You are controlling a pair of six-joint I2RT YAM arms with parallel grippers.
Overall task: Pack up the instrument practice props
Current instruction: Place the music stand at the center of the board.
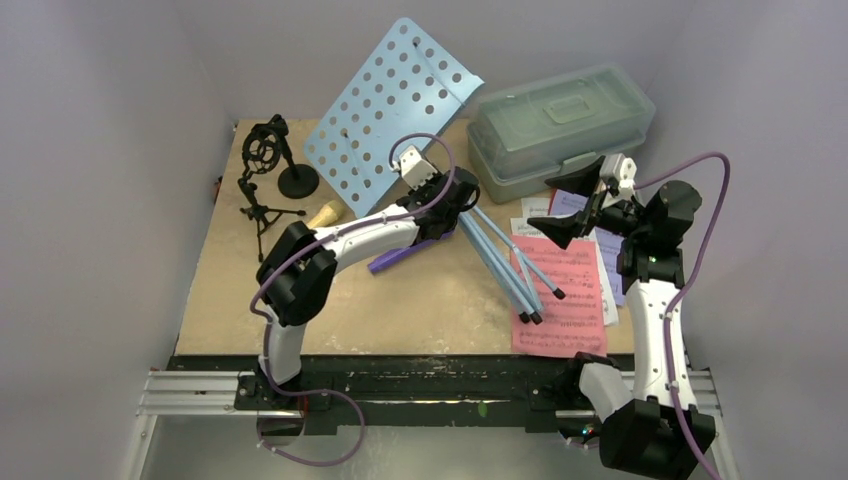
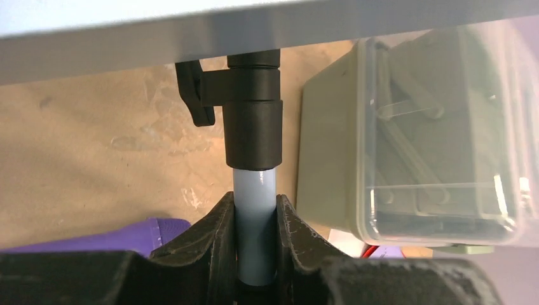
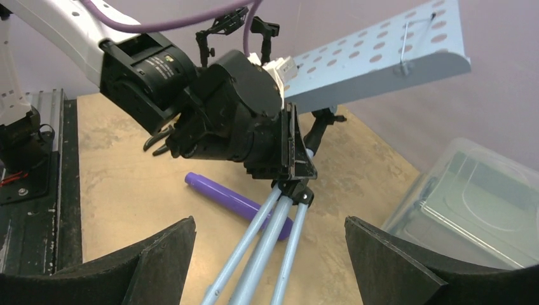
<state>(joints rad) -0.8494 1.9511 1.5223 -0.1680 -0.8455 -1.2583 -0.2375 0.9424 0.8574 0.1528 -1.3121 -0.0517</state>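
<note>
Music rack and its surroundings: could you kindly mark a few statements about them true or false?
1. The left gripper is shut on the music rack, at its pole. True.
2. The right gripper holds the purple microphone. False: it is open and empty; the microphone lies on the table.
3. The plastic box has its lid on. True.
4. The pink sheet is inside the box. False: it lies on the table.

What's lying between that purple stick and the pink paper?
The music rack's pale-blue legs, bunched together, run between the purple microphone and the pink sheet; the top view shows it.
</note>
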